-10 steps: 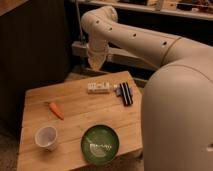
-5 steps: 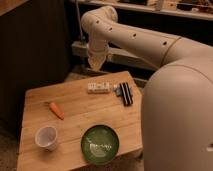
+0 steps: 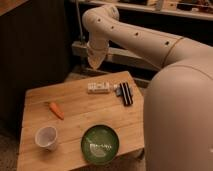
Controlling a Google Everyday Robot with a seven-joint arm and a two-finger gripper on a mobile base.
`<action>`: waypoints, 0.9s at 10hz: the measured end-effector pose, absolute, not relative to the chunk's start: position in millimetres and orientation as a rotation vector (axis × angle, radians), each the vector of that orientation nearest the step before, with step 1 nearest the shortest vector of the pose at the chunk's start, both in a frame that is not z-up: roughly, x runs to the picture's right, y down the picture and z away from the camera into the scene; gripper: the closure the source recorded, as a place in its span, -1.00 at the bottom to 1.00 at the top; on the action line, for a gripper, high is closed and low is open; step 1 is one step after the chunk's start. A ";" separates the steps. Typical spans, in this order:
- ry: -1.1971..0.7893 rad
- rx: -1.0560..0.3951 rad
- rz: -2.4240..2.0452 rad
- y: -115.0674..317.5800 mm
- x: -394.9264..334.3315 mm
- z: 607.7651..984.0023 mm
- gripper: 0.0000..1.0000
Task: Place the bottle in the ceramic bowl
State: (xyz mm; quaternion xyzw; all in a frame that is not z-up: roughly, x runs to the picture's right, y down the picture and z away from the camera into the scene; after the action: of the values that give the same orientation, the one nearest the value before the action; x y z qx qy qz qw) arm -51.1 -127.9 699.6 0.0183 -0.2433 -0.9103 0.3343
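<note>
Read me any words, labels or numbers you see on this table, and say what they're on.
None can be read.
The bottle has a pale label; its print is illegible.
No text shows on the ceramic bowl, nor on the gripper above the far edge of the table.

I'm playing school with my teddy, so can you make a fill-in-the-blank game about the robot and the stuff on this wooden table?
1. The gripper hangs in the air over the far edge of the table, just above the lying ____.
2. The ridged object near that far edge is coloured ____.
3. The bowl at the near edge is dark ____.
4. The orange vegetable on the left side is a ____.

Missing words: bottle; black; green; carrot.
</note>
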 end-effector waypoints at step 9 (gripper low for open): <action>-0.611 0.715 -3.157 -145.5 -24.6 682.7 0.61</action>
State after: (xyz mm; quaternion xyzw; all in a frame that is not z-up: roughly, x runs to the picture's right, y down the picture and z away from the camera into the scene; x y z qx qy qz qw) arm -24.6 -145.5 682.7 0.2164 -0.1851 -0.9556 -0.0760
